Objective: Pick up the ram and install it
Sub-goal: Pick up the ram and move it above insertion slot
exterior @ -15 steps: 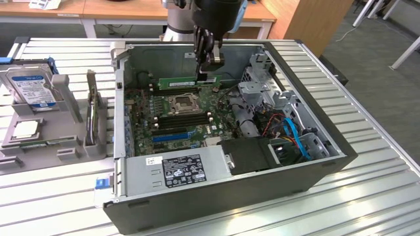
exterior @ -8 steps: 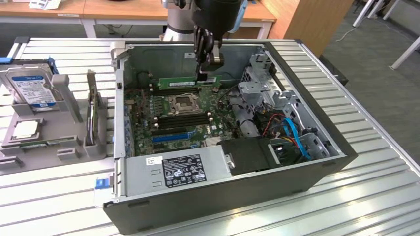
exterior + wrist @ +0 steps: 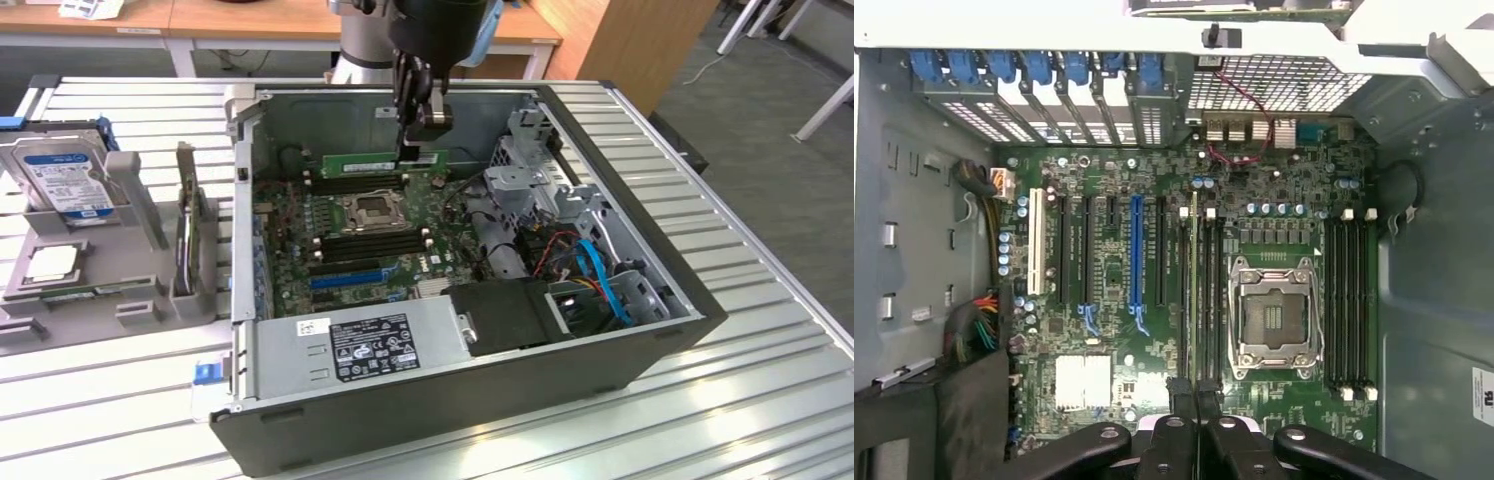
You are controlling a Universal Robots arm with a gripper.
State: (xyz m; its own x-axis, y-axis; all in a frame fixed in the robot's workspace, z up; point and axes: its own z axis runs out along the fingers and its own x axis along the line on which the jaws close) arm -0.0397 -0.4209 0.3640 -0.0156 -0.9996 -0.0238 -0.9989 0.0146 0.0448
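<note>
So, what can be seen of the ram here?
The ram is a long, thin green stick with a pale label on its face. It stands on edge, long side level, inside the open case, and looks held clear above the motherboard. The gripper is shut on it towards the exterior view's right end; nothing else seems to touch it. In the wrist view it is edge-on, a thin line along the black slots beside the CPU socket.
</note>
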